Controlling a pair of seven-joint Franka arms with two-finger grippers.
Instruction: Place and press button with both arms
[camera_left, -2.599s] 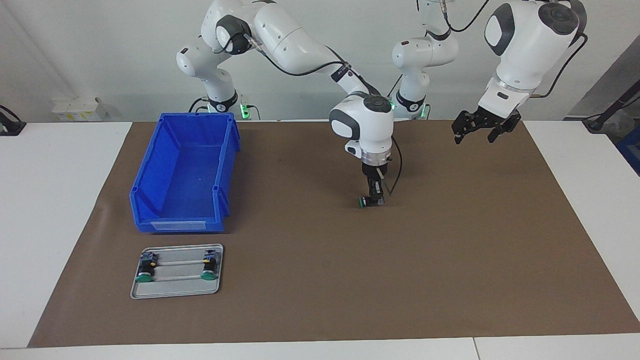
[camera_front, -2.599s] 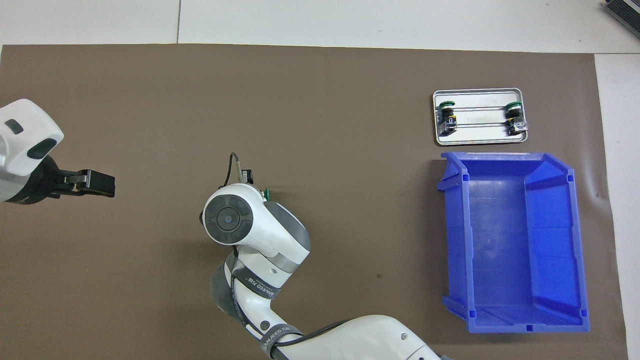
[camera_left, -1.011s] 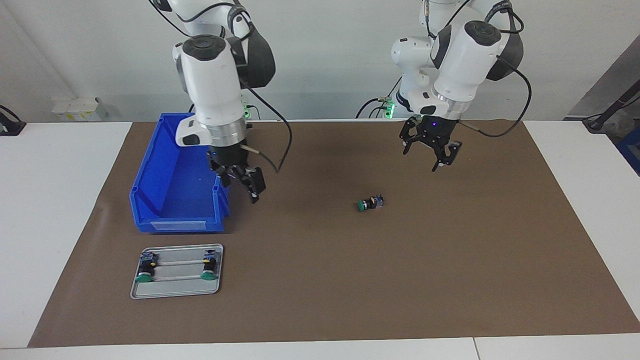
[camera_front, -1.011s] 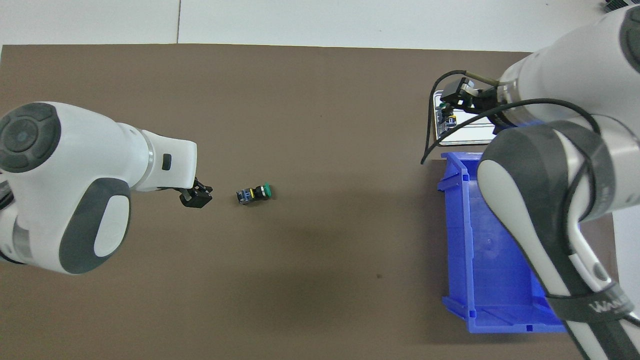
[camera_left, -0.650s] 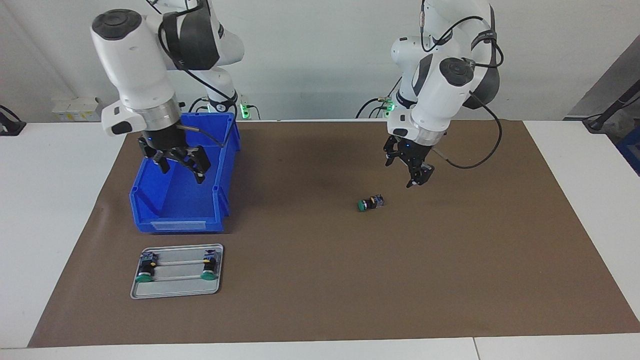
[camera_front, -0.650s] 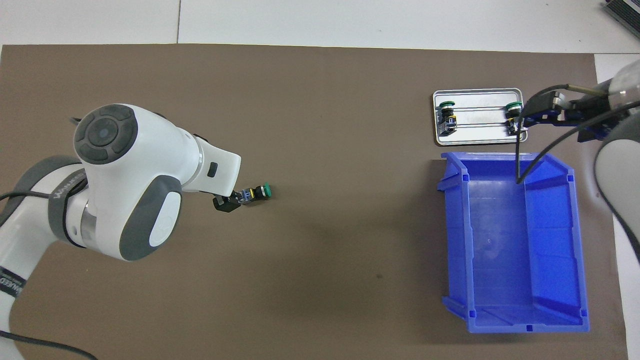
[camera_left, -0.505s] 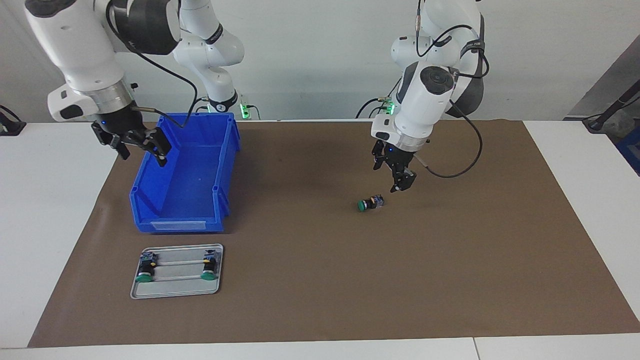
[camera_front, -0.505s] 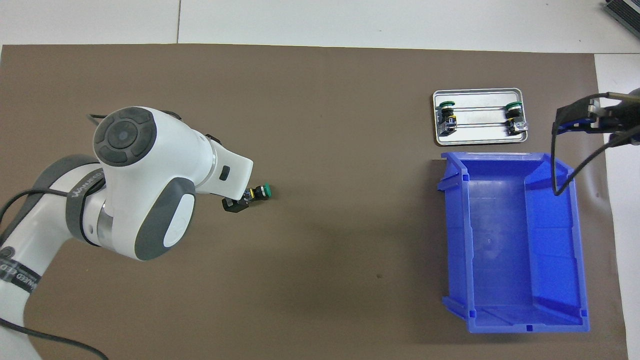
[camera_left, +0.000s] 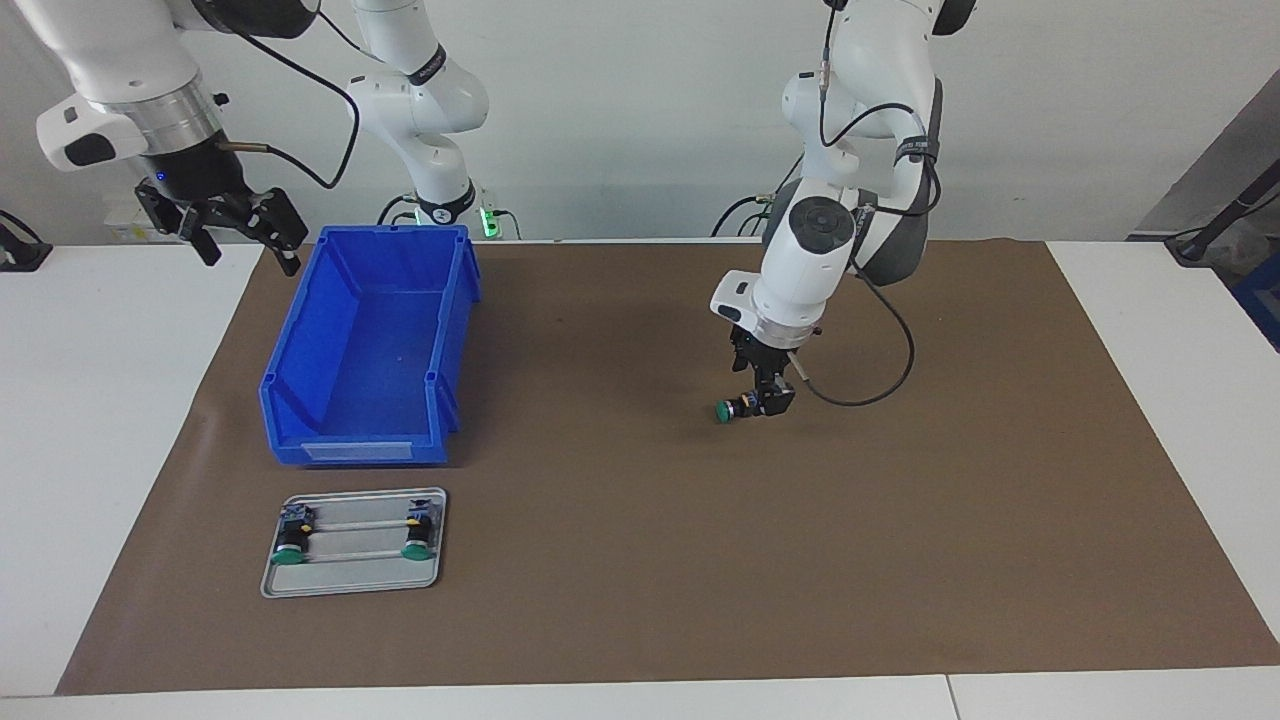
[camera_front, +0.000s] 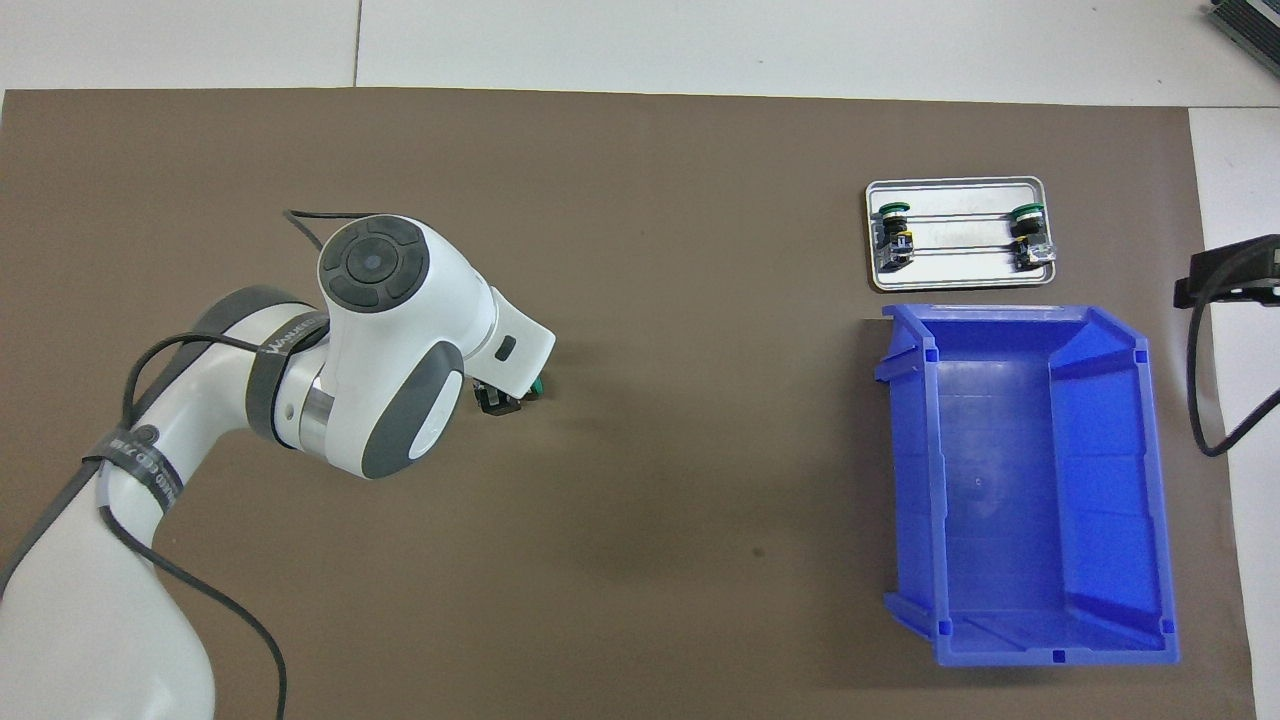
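Two arms show in the facing view. The left end effector (camera_left: 768, 396) is a little above the brown mat (camera_left: 650, 560) near the middle of the surface, its fingers at the black body of the button (camera_left: 735, 408), which lies on its side with the green cap pointing toward the right arm's end. Whether or not the fingers have closed on the body cannot be told. The right end effector (camera_left: 235, 232) hangs in the air with its fingers spread and nothing between them, over the edge of the mat at the corner nearest the robots on the right arm's end, just beside the blue bin (camera_left: 370, 350). The bin sits on the mat at that end. Farther from the robots than the bin lies a metal tray (camera_left: 352, 582) carrying two more buttons (camera_left: 290, 540), one at each end of it.

Seen from overhead, the left arm's white wrist covers most of its end effector (camera_front: 497, 397); only dark tips and a sliver of the green cap of the button (camera_front: 538, 386) show below it, near the centre of the mat (camera_front: 640, 550). The right end effector (camera_front: 1230, 272) enters at the picture's edge, over the white surface (camera_front: 1240, 400) just off the mat. The bin (camera_front: 1020, 480) and the tray (camera_front: 958, 282) lie close together, the tray farther from the robots.
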